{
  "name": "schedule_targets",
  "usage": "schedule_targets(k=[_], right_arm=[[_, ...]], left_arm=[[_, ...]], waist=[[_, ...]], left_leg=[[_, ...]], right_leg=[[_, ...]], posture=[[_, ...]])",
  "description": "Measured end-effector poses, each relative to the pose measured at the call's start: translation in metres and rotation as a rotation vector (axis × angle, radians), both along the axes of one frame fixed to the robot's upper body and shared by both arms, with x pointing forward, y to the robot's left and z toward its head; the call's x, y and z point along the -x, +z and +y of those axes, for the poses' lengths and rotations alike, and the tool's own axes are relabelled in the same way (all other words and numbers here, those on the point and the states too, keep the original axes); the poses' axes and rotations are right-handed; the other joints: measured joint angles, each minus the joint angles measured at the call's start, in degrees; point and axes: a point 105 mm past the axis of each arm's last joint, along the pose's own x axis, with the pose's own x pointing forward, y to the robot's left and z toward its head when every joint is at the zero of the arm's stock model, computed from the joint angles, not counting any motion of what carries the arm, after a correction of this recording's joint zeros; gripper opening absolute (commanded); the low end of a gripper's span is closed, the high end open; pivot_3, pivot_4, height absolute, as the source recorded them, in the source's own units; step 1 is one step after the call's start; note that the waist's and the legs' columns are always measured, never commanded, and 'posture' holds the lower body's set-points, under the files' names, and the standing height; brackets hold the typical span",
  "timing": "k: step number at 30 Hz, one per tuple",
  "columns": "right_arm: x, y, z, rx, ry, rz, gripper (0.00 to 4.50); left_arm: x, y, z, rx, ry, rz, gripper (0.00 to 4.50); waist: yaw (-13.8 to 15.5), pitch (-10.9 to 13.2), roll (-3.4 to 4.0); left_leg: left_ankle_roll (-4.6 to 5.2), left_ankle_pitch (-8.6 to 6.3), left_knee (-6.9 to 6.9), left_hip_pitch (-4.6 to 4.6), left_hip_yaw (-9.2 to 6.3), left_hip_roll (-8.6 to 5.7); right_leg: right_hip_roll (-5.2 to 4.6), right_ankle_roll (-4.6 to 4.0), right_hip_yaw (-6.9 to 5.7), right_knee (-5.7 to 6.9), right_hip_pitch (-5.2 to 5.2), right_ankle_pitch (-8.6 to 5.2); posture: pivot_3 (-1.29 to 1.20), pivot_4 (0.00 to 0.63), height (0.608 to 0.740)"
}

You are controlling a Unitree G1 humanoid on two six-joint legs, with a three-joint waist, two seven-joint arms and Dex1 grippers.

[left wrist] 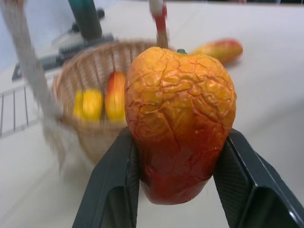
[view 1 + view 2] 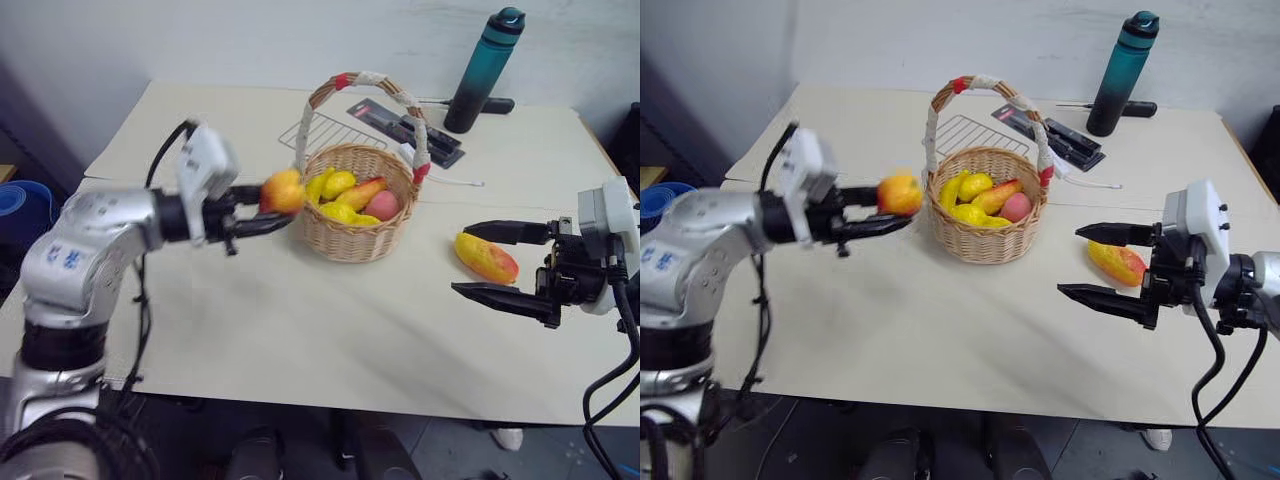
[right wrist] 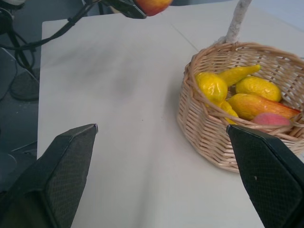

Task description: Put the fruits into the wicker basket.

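My left gripper (image 2: 268, 208) is shut on a small roundish red-orange and yellow fruit (image 2: 283, 190), held in the air just left of the wicker basket (image 2: 358, 243). Between my two black fingers (image 1: 116, 190) that fruit (image 1: 180, 118) has a wrinkled skin. The basket (image 3: 209, 137) holds several yellow and pink fruits under its white-wrapped arched handle (image 2: 418, 140). An elongated yellow and orange-red fruit (image 2: 486, 257) lies on the table right of the basket. Well above the table, my right gripper (image 2: 492, 262) stands open, its fingers above and below the fruit in the picture.
A teal bottle (image 2: 485, 70) stands at the back right with a black tool beside it. A dark flat package (image 2: 405, 130) and a wire rack (image 2: 325, 133) lie behind the basket. The beige table (image 2: 300, 330) has free room in front.
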Motion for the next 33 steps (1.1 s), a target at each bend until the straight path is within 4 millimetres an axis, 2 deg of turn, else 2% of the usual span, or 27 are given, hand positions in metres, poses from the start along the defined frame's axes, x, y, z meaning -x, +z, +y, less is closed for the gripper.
schedule_targets(k=[3, 6, 10, 13, 18, 19, 21, 25, 29, 31, 33], right_arm=[[-0.005, -0.007, -0.003, 0.013, -0.042, -0.008, 4.50], [-0.009, -0.006, -0.006, 0.025, -0.076, -0.030, 4.50], [-0.013, -0.006, -0.005, 0.018, -0.103, -0.047, 4.50], [-0.011, -0.011, -0.002, 0.014, -0.104, -0.040, 4.50], [-0.009, -0.017, 0.005, 0.020, -0.101, -0.029, 4.50], [-0.009, -0.017, 0.005, 0.020, -0.107, -0.028, 4.50], [-0.009, -0.022, 0.002, 0.015, -0.135, -0.012, 4.50], [-0.013, -0.035, -0.018, -0.009, -0.286, 0.017, 4.50], [0.000, -0.045, -0.055, -0.006, -0.448, 0.058, 4.50], [0.004, -0.050, -0.071, 0.014, -0.509, 0.073, 4.50], [0.008, -0.059, -0.090, 0.020, -0.578, 0.105, 4.50]], left_arm=[[-0.024, 0.001, -0.029, -0.002, 0.026, 0.033, 1.75], [-0.047, -0.002, -0.043, -0.021, 0.072, 0.042, 1.75], [-0.077, -0.024, -0.054, -0.030, 0.144, 0.095, 1.75], [-0.087, -0.029, -0.058, 0.008, 0.159, 0.133, 2.75], [-0.088, -0.007, -0.057, 0.081, 0.125, 0.081, 4.24], [-0.086, -0.004, -0.056, 0.088, 0.112, 0.071, 4.45], [-0.072, 0.005, -0.046, 0.115, 0.048, 0.048, 4.45], [-0.040, 0.014, -0.007, 0.148, -0.036, 0.043, 4.45], [0.003, 0.021, 0.043, 0.088, -0.108, 0.069, 4.45], [0.022, 0.022, 0.056, 0.012, -0.154, 0.068, 4.45], [0.037, 0.015, 0.066, -0.077, -0.190, 0.102, 4.45]], waist=[[-0.16, 0.01, -0.01], [-0.30, 0.00, 0.00], [-0.34, 0.01, -0.01], [-0.24, 0.01, -0.02], [-0.23, 0.01, -0.01], [-0.21, 0.01, -0.02], [-0.32, 0.01, -0.01], [-0.36, 0.01, 0.00], [-0.23, 0.01, -0.01], [-0.25, 0.00, -0.03], [-0.19, 0.00, -0.03]], left_leg=[[0.00, 0.04, 0.03, 0.01, 0.05, -0.01], [-0.12, 0.13, -0.09, 0.08, 0.11, -0.01], [-0.20, 0.20, -0.20, 0.11, 0.13, 0.02], [-0.20, 0.20, -0.21, 0.04, 0.11, 0.03], [-0.21, 0.19, -0.23, 0.03, 0.15, 0.04], [-0.22, 0.19, -0.23, 0.03, 0.15, 0.05], [-0.55, 0.36, -0.30, 0.06, 0.19, 0.11], [-0.73, 0.44, -0.37, 0.11, 0.17, 0.17], [-0.77, 0.45, -0.35, 0.10, 0.09, 0.17], [-0.71, 0.42, -0.30, 0.19, 0.10, 0.13], [-0.46, 0.34, -0.32, 0.19, 0.12, 0.08]], right_leg=[[0.04, 0.00, 0.07, 0.05, -0.04, 0.00], [0.10, -0.01, 0.14, 0.08, -0.05, 0.00], [0.13, -0.07, 0.18, 0.11, -0.11, 0.00], [0.13, -0.07, 0.15, 0.10, -0.17, 0.00], [0.12, -0.05, 0.17, 0.09, -0.18, -0.01], [0.12, -0.05, 0.16, 0.08, -0.18, -0.01], [0.13, -0.07, 0.17, 0.08, -0.18, -0.03], [0.14, -0.18, 0.11, 0.21, -0.23, -0.14], [0.13, -0.25, 0.02, 0.22, -0.23, -0.20], [0.10, -0.24, 0.03, 0.12, -0.07, -0.20], [0.05, -0.23, 0.04, -0.02, -0.01, -0.21]], posture=[[0.00, 0.150, 0.740], [0.00, 0.150, 0.740], [0.00, 0.150, 0.740], [0.00, 0.150, 0.740], [0.00, 0.150, 0.740], [0.00, 0.150, 0.740], [0.00, 0.150, 0.740], [0.00, 0.150, 0.740], [0.00, 0.150, 0.740], [0.00, 0.150, 0.740], [0.00, 0.150, 0.740]])
